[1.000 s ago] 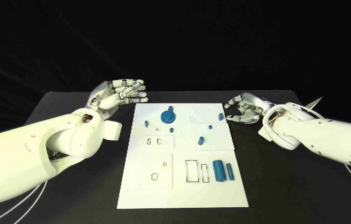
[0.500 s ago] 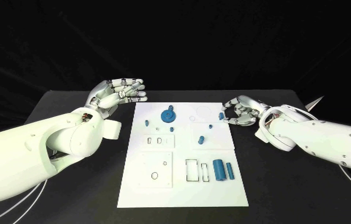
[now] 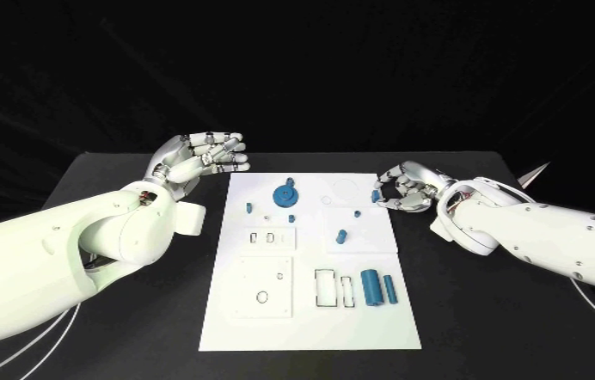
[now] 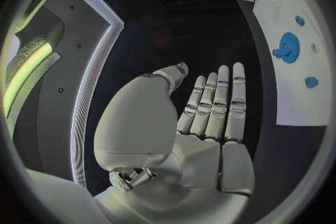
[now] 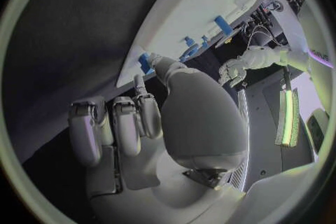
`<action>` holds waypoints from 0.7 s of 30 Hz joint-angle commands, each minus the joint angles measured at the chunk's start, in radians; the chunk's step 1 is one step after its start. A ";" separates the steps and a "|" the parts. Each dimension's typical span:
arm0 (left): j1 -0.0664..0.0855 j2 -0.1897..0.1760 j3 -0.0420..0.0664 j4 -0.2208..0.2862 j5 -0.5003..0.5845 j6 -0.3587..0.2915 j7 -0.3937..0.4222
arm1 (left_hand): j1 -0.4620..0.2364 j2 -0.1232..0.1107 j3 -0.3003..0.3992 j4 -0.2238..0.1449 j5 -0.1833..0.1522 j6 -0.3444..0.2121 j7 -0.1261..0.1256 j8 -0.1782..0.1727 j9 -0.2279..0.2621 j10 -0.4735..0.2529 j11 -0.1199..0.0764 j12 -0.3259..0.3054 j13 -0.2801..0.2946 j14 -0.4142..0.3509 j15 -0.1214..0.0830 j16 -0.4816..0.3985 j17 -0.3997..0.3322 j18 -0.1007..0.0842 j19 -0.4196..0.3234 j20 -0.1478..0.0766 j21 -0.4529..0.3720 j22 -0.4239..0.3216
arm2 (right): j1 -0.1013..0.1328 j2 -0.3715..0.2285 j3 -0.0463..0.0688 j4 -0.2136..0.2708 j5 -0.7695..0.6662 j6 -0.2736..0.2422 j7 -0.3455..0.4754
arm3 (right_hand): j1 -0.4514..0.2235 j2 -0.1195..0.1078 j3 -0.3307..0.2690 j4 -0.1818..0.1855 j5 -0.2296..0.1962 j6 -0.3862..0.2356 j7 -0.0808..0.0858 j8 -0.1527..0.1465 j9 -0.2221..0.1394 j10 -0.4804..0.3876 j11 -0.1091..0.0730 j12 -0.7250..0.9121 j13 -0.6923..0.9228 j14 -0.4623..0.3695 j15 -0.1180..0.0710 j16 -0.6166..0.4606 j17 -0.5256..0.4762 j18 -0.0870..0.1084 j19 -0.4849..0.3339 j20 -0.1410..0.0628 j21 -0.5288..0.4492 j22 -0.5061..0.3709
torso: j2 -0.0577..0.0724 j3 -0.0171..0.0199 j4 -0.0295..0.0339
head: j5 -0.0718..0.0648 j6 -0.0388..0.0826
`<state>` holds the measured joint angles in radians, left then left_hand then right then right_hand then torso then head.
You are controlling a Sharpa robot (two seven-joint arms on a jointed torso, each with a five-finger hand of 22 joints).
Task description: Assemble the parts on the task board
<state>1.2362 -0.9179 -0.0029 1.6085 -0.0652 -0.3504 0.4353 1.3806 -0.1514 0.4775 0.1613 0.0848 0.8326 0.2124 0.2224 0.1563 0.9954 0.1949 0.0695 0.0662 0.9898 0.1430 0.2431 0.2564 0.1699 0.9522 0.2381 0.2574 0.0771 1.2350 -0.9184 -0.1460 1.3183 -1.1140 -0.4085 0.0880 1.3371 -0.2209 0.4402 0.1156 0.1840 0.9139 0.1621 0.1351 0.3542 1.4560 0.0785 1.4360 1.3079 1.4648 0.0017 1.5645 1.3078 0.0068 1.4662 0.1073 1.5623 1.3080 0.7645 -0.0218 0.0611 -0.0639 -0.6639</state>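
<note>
At the task board (image 3: 310, 311)'s far right edge, the right hand (image 3: 403, 188) reaches for a small blue peg (image 3: 376, 197); the left hand (image 3: 199, 160) hovers open-fingered, holding nothing.

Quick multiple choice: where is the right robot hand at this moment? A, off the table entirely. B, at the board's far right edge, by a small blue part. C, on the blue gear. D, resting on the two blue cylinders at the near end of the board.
B: the right robot hand sits at the far right edge of the task board, its fingers curled beside a small blue part; whether it touches that part cannot be told.

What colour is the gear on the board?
Blue gear, clearest in the head view.
</note>
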 commanded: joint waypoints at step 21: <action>0.000 0.001 0.001 0.000 0.002 0.019 0.007 | 0.011 -0.002 0.000 -0.006 -0.004 -0.008 0.044 -0.007 -0.001 -0.003 0.002 -0.004 0.001 -0.003 0.001 -0.005 0.003 0.013 0.004 0.003 0.002 -0.001 | -0.001 0.020 0.000 -0.009 -0.001 0.016 -0.008 | -0.006 0.013 0.011 0.000 0.001 0.021 -0.002 0.012 0.003 0.012 -0.004 0.009 0.149 0.106 -0.001 0.006 0.263 -0.007 0.105 -0.003 0.008 0.263 | -0.001 -0.0001 0.0000 | -0.001 -0.003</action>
<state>1.2361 -0.9179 -0.0030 1.6068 -0.0652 -0.3494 0.4349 1.3806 -0.1514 0.4775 0.1613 0.0848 0.8326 0.2124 0.2182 0.1563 0.9954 0.1949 0.0695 0.0662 0.9898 0.1430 0.2431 0.2586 0.1699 0.9522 0.2381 0.2574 0.0772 1.2346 -0.9000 -0.1459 1.3093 -1.1128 -0.4074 0.0823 1.3332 -0.2170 0.4449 0.1146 0.1840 0.9284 0.1613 0.1429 0.3562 1.4596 0.0749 1.4414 1.3076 1.4648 0.0017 1.5645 1.3076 0.0068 1.4661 0.1074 1.5663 1.3077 0.7645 -0.0211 0.0615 -0.0645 -0.6664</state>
